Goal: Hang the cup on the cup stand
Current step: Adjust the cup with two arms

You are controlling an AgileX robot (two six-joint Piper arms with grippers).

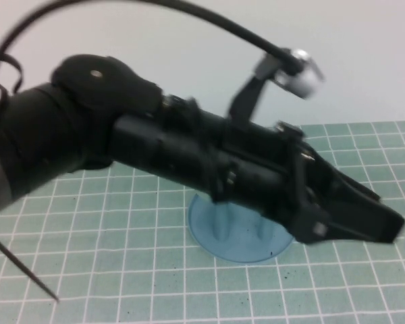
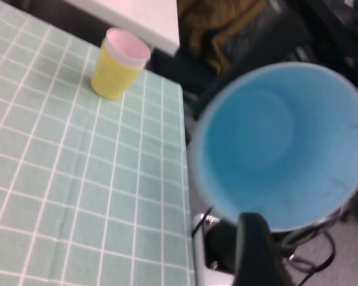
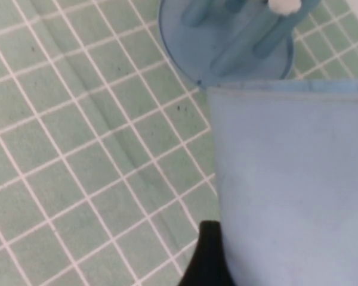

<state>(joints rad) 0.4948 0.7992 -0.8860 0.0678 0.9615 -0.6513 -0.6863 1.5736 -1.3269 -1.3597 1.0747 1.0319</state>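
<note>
Right wrist view has the cup (image 3: 292,179) clasped wide in the right gripper (image 3: 286,262) beside the cup stand (image 3: 185,53), so we bring the empty, parted left gripper (image 1: 388,214) up to the cup to take it, then slip the cup's mouth squarely over a peg (image 3: 244,42).

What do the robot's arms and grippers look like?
The left arm, crossing the high view, is black with rounded joints, tapering to the black left gripper at the right. A black cable arcs to a silver wrist camera. The right gripper shows only as black in its wrist view.
</note>
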